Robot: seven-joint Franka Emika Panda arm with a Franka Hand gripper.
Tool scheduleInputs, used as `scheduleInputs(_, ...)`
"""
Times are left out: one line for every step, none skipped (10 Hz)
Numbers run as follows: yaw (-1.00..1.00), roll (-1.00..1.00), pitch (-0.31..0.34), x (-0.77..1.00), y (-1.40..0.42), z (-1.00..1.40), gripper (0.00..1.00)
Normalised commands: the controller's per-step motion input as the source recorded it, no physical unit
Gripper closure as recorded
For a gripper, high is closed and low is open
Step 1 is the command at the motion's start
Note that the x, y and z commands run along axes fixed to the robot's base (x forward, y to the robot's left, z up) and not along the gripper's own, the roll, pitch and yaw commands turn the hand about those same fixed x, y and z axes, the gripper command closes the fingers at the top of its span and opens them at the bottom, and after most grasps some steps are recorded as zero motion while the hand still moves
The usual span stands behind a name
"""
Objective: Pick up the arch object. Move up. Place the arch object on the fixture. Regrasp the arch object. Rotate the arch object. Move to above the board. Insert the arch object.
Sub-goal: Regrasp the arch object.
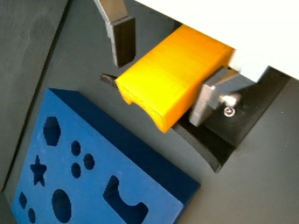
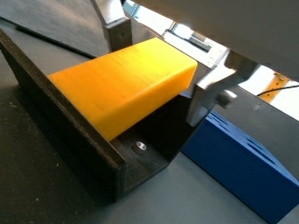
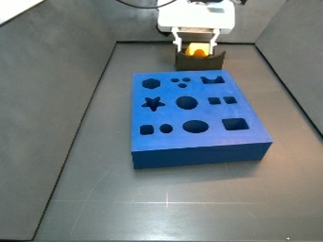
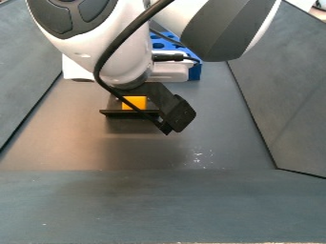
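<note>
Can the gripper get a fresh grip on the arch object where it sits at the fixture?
Probably yes: the gripper already straddles the arch object at the fixture, a finger on either side, nothing between. Whether the pads touch it is unclear.

Yellow-orange arch object [image 1: 176,74] between the gripper's [image 1: 173,66] silver fingers — dark fixture [image 2: 70,131], blue board [image 3: 195,118], grey floor [image 3: 89,203].

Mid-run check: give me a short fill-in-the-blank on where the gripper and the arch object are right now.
1. The gripper has its silver fingers on either side of the ____ arch object.
2. The arch object sits at the dark fixture, not in the ____ board.
3. In a side view, the gripper is beyond the board's ____ edge.

Missing words: yellow-orange; blue; far
</note>
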Motion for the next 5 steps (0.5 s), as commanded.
scheduleInputs(0.03, 0.0, -0.005, 0.0, 0.0, 1.0, 0.0)
scheduleInputs(0.03, 0.0, -0.006, 0.0, 0.0, 1.0, 0.0)
scheduleInputs(0.03, 0.02, 0.012, -0.02, 0.0, 1.0, 0.0)
scheduleInputs(0.03, 0.03, 0.031, -0.02, 0.0, 1.0, 0.0)
scheduleInputs(0.03, 0.04, 0.058, -0.02, 0.0, 1.0, 0.0)
